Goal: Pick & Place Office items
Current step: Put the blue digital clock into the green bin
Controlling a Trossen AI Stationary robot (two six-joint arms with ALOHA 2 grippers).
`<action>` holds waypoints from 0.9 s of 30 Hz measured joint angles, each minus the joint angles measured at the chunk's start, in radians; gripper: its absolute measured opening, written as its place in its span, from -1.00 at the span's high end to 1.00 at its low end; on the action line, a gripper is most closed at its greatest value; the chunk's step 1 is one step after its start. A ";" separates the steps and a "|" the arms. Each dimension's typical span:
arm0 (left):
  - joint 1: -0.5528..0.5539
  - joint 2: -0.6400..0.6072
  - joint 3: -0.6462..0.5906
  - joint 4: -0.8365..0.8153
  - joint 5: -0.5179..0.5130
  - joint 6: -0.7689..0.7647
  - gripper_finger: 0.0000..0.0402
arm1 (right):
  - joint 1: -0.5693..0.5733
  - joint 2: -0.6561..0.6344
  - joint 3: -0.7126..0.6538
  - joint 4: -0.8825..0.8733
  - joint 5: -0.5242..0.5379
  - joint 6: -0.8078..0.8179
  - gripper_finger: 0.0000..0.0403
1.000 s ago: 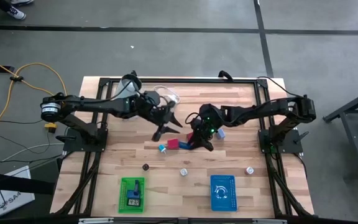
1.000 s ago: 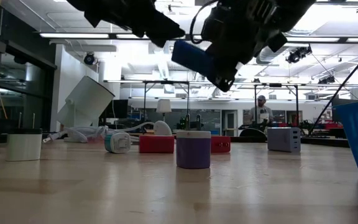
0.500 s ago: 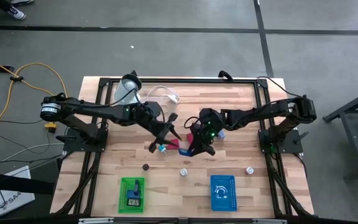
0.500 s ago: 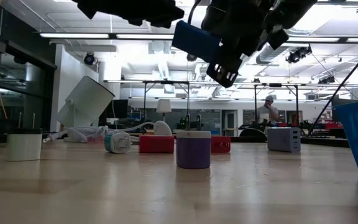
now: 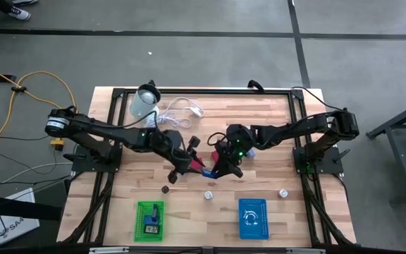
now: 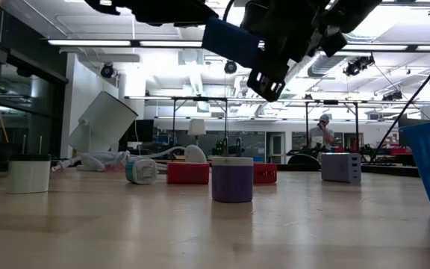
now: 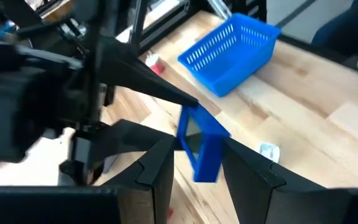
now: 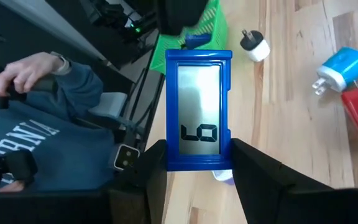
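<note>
Table — both arms over its middle. Right hand is clamped on the blue clock, held aloft; left hand is spread around its other end. Handover judged underway: left should be closed firmly before right is released. Clock — flat, blue-framed, grey display reading "6".

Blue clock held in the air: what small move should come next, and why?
Probably ease the left claw forward and shut it on the clock's free end. The right claw grips the clock by one end, and the left wrist view shows the left claw's open fingers lined up on either side of it, seemingly just short. It looks like a handover.
</note>
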 joint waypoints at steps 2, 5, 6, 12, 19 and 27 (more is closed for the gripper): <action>-0.024 0.000 0.000 -0.013 -0.038 0.001 0.37 | 0.000 0.000 0.000 0.000 0.004 0.000 0.27; -0.055 0.000 -0.001 -0.016 -0.078 0.002 0.37 | 0.000 0.000 0.000 0.001 0.007 0.000 0.27; -0.063 0.000 -0.001 -0.016 -0.091 0.003 0.37 | 0.000 0.000 0.000 0.005 0.007 0.001 0.27; -0.089 0.000 -0.001 -0.015 -0.159 -0.026 0.37 | 0.001 0.000 0.000 0.033 0.006 0.000 0.27; -0.080 0.000 -0.001 -0.013 -0.173 -0.076 0.37 | 0.008 0.000 0.000 0.064 0.005 -0.003 0.27; -0.079 0.000 -0.001 -0.012 -0.173 -0.079 0.37 | 0.011 0.000 0.000 0.109 0.003 -0.003 0.27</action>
